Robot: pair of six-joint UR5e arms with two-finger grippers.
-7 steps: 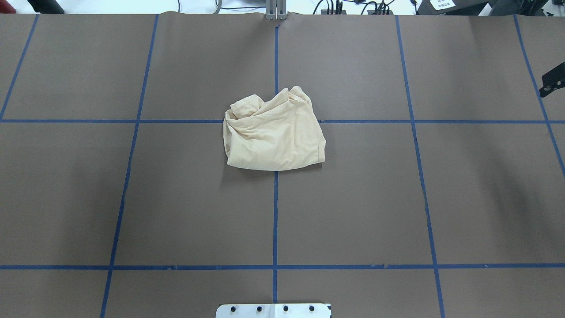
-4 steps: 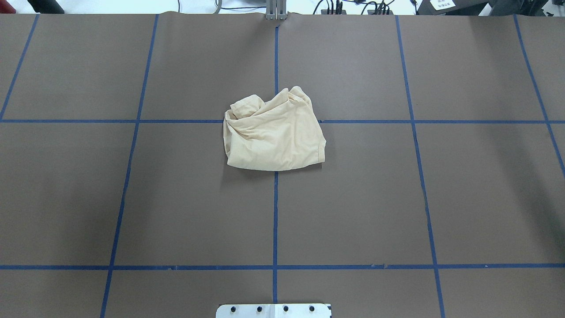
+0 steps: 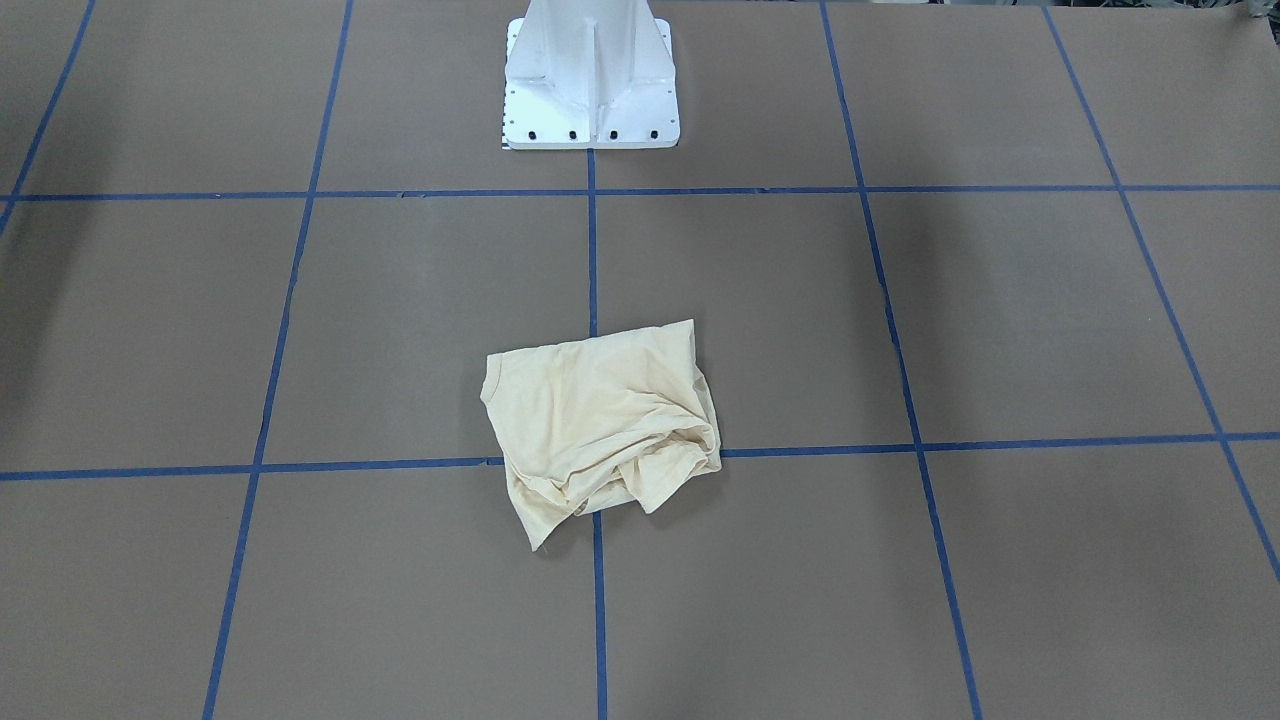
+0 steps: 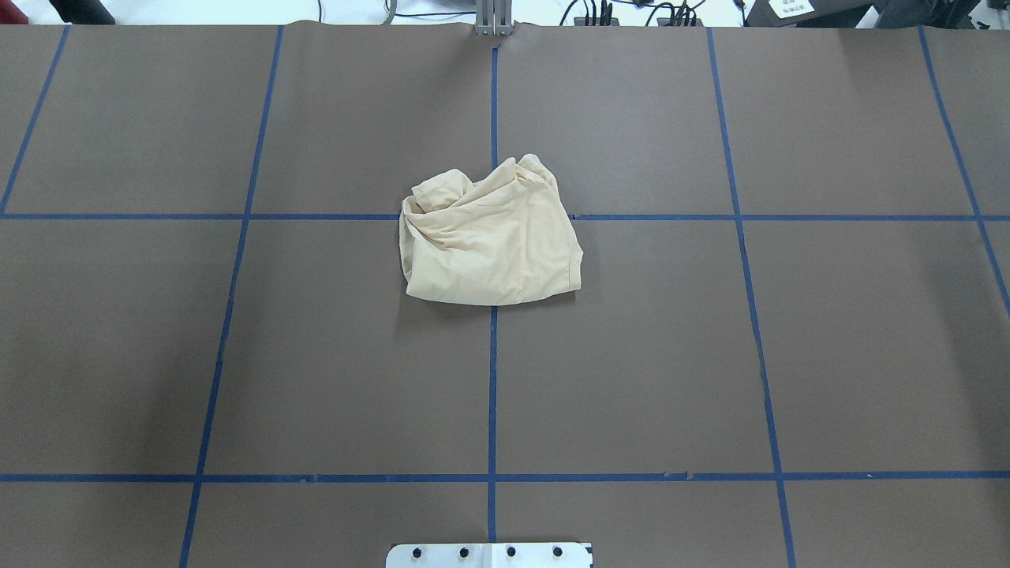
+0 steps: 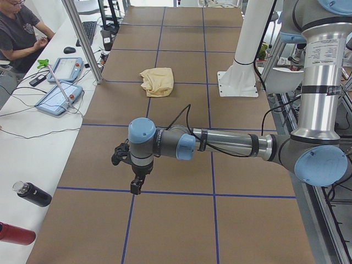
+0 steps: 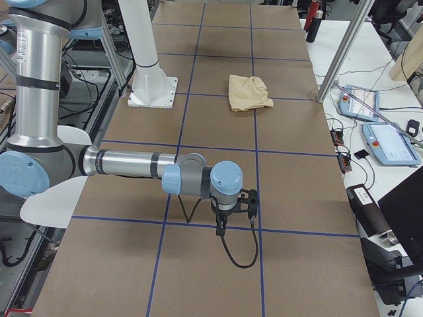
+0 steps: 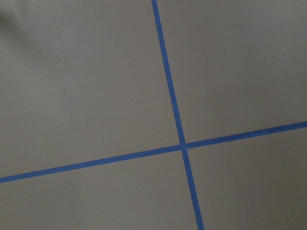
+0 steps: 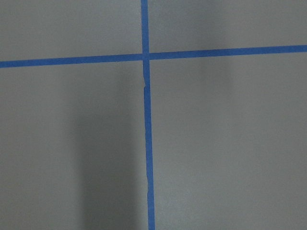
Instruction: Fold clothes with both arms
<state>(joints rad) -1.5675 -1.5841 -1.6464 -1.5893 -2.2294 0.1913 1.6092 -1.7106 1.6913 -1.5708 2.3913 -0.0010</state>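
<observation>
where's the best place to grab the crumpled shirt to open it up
Probably the two near corners of the shirt: the hemmed right corner and the left corner. Come from above on the robot's side, where the cloth lies flat with a clean edge; the far side is bunched into folds.

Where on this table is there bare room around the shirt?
Bare table rings the shirt: toward the white pedestal base, toward the far edge, and both sides. Crowding only at the ends, where the left arm and right arm hang.
</observation>
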